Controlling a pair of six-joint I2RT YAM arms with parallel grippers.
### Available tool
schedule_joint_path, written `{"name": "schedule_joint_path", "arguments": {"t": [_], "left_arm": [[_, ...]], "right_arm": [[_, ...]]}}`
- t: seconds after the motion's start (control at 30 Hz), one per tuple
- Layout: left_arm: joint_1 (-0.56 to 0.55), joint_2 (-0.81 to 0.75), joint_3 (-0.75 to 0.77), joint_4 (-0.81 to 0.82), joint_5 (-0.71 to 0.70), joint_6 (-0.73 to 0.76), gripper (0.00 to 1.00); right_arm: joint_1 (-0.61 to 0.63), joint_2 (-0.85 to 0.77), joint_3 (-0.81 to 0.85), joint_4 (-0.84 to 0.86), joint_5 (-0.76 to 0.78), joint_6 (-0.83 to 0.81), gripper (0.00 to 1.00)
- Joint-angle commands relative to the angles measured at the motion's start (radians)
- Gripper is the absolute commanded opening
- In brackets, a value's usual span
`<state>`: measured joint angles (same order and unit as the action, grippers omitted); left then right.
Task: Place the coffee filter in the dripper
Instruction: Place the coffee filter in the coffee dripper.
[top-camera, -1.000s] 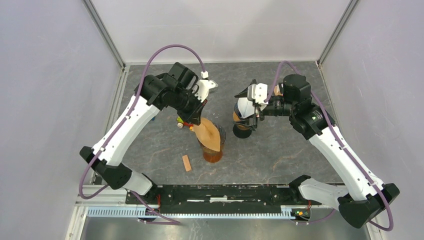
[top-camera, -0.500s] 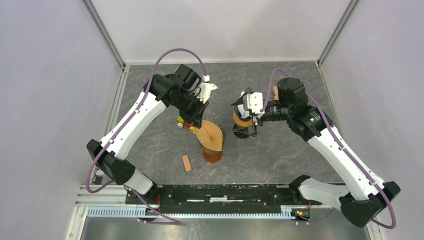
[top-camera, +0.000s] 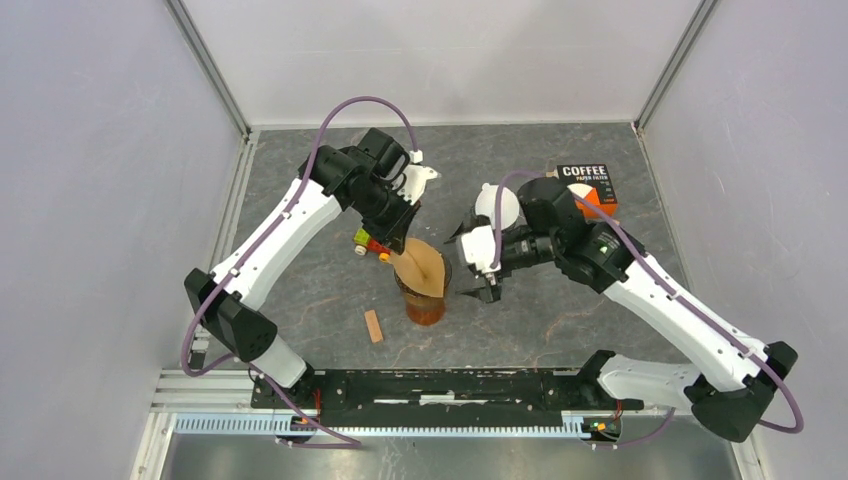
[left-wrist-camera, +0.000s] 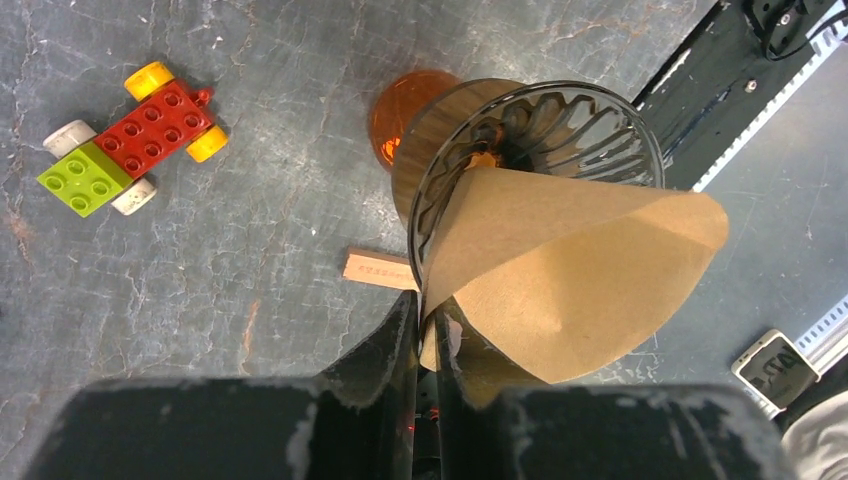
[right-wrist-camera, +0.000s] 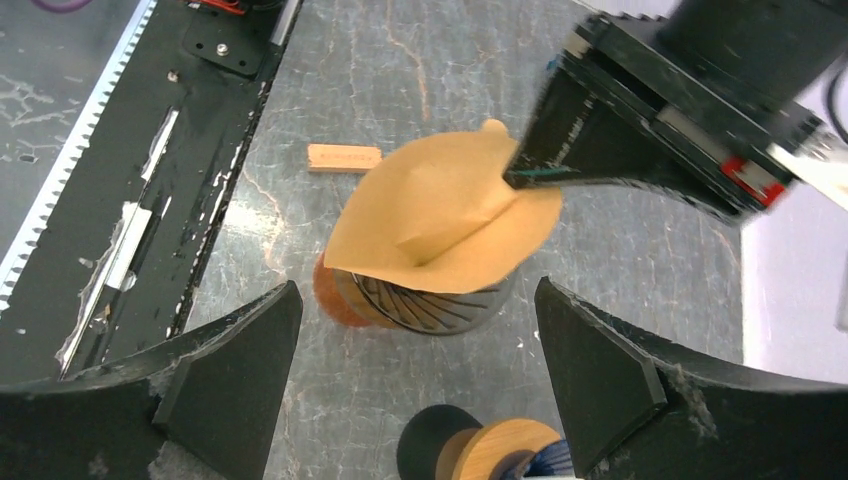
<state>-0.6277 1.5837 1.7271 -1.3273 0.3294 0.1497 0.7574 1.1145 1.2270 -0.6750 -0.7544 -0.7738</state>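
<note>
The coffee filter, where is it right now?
Top view, mid-table: the coffee filter rests partly in the dripper, one edge pinched by the left gripper, beside the toy car.

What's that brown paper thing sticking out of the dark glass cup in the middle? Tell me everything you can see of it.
It is a coffee filter: a cone of thin, smooth brown paper, folded flat-ish with one crease. Its pointed end is down inside the ribbed dark dripper, but it lies tilted, its wide mouth leaning out over the rim rather than seated. The left gripper pinches its edge; nothing else appears to touch it.
</note>
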Motion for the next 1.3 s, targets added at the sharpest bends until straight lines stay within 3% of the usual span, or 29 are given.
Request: {"name": "schedule_joint_path", "arguments": {"t": [0.0, 0.27, 0.6, 1.27], "left_arm": [[0.003, 0.008, 0.026, 0.03, -0.034, 0.002, 0.19], [0.004, 0.005, 0.031, 0.03, -0.032, 0.01, 0.26], [0.003, 0.009, 0.031, 0.025, -0.039, 0.024, 0.3], [-0.04, 0.012, -0.021, 0.072, -0.048, 0.004, 0.53]], "right_arm": [[0.079, 0.032, 0.011, -0.04, 0.104, -0.072, 0.93], [0.219, 0.102, -0.014, -0.046, 0.29, -0.124, 0.93], [0.303, 0.182, 0.016, -0.061, 0.421, -0.154, 0.92], [0.326, 0.227, 0.035, -0.065, 0.465, -0.128, 0.91]]}}
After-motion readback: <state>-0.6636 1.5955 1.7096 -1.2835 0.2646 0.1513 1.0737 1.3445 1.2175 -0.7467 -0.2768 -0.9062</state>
